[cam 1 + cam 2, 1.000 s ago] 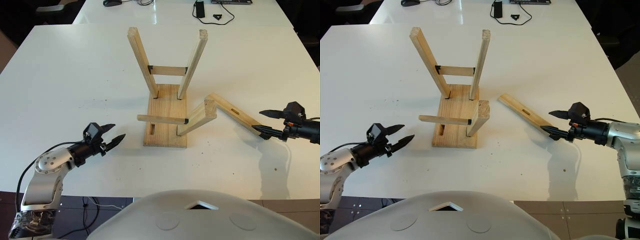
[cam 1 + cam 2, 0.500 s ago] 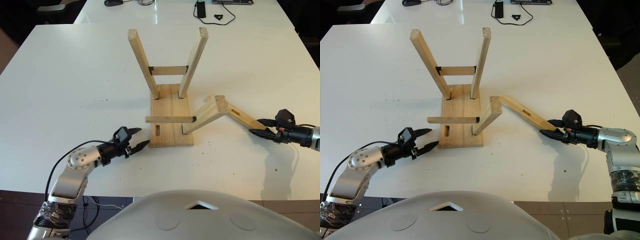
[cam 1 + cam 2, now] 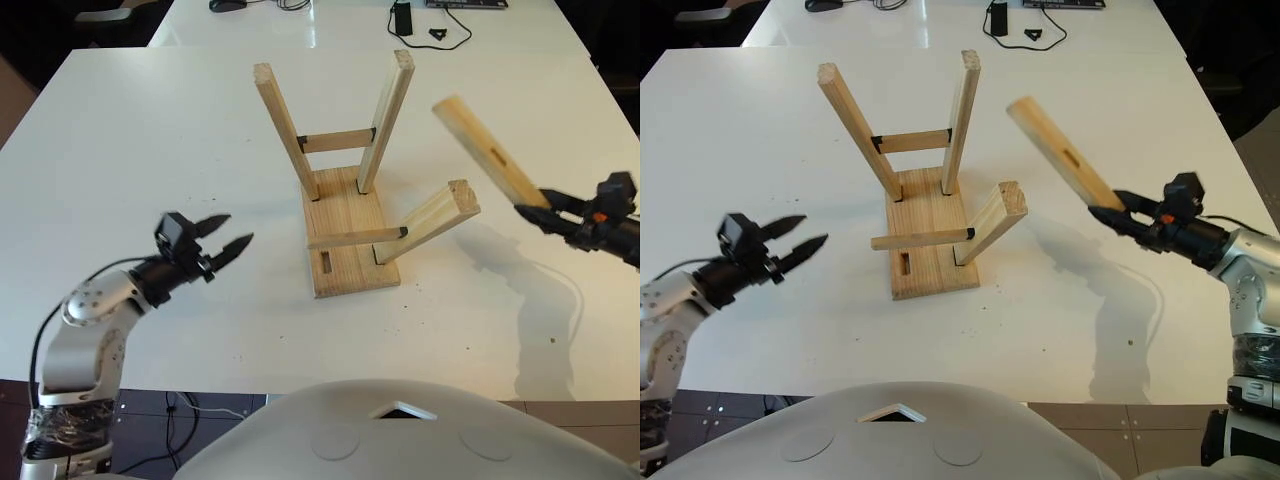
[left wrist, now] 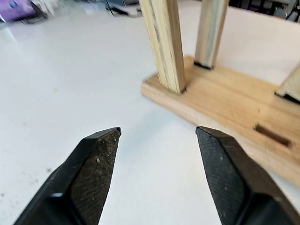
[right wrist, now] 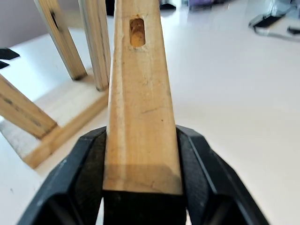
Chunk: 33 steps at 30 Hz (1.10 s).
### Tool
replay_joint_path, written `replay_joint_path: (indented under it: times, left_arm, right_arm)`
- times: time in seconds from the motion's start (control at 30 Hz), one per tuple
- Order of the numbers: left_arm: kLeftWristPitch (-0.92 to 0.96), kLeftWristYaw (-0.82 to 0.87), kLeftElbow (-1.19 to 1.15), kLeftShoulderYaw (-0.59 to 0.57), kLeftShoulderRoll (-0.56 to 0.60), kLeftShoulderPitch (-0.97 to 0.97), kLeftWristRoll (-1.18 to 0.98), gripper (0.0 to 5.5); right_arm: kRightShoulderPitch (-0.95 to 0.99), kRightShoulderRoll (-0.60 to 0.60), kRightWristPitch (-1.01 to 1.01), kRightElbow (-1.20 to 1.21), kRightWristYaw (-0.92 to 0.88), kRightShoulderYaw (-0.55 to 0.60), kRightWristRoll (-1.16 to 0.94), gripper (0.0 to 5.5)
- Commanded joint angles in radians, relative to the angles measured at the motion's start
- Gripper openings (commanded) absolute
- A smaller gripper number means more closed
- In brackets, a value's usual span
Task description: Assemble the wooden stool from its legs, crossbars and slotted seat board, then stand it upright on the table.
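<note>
We see a white worktop (image 3: 120,130), and beyond it a second white worktop (image 3: 330,28) carrying a dark mouse (image 3: 225,5), a black device (image 3: 399,17) and some cables.

Between the two pincers the slotted seat board (image 3: 360,275) lies flat on the near worktop. Two legs stand up from its far end, one leaning towards the left pincer's side (image 3: 285,130) and one towards the right pincer's side (image 3: 385,120). A short crossbar (image 3: 337,141) joins them partway up. A third leg (image 3: 425,220) sits at the board's edge nearer the right pincer and tilts steeply out towards it. A second crossbar (image 3: 355,237) runs from this leg across the board. One slot in the board on the left pincer's side is unfilled.

The right pincer (image 3: 535,205) is clenched on one end of the fourth leg (image 3: 490,150). That leg hangs above the worktop, rising from the pincer up and away towards the stool, with its mortise hole facing up. It touches none of the other parts.

The left pincer (image 3: 235,230) is released, with its fingers (image 4: 93,159) spread wide and nothing between them. It hovers above the bare worktop, well apart from the seat board, which lies ahead of its fingertips.
</note>
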<state>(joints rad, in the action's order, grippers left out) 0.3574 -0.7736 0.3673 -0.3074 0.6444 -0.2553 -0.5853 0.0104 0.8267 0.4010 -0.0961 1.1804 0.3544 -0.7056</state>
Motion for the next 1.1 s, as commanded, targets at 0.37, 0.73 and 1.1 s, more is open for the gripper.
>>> replay_joint_path:
  times: [0.37,0.73,1.1]
  left_arm:
    - [0.286,0.277,0.389,0.103,0.013,0.533,-0.583,2.98]
    - [0.255,0.373,0.4,0.136,-0.024,0.661,-0.887,2.98]
    - [0.249,0.373,0.394,0.219,-0.047,0.721,-0.896,2.98]
  right_arm:
    - [0.261,0.009,0.342,0.517,-0.123,0.033,-0.614,2.06]
    - [0.257,0.011,0.38,0.541,-0.047,-0.043,-0.588,2.06]
    - [0.291,-0.019,0.372,0.531,-0.017,-0.125,-0.538,2.06]
